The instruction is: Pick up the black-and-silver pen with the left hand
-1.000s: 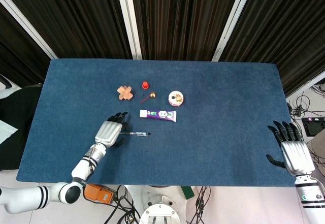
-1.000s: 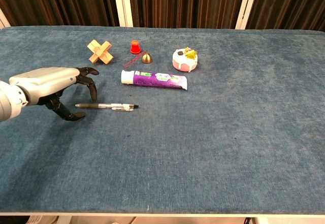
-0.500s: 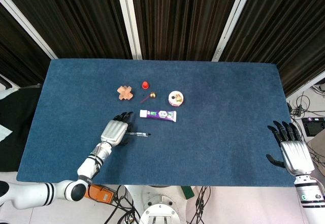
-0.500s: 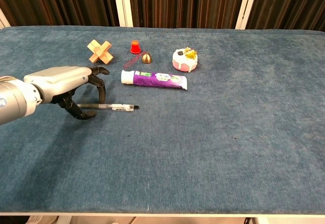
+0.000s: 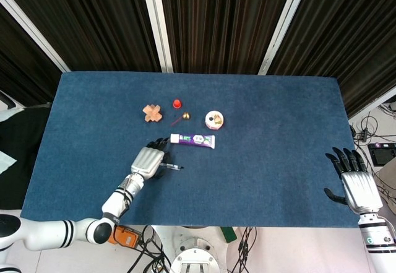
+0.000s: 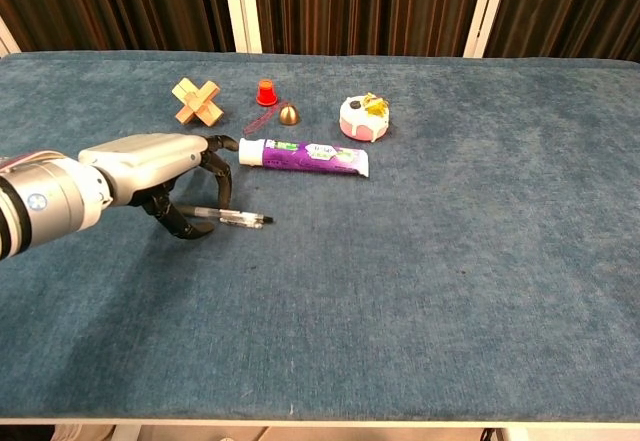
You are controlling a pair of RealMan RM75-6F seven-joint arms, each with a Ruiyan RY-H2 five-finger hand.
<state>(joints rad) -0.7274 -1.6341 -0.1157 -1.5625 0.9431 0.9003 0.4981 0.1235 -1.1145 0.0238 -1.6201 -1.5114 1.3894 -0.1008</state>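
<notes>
The head view is looking steeply down from high above the whole blue table (image 5: 278,161); the chest view is facing across it, low and nearer, sharing its tabletop.

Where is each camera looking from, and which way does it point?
Head view: high above, looking down on the whole blue table; shows the left robot hand over the pen and the right robot hand at the table's edge.
Chest view: low at the near edge, looking across; shows only the left robot hand.
Both share pen and toothpaste tube.
</notes>
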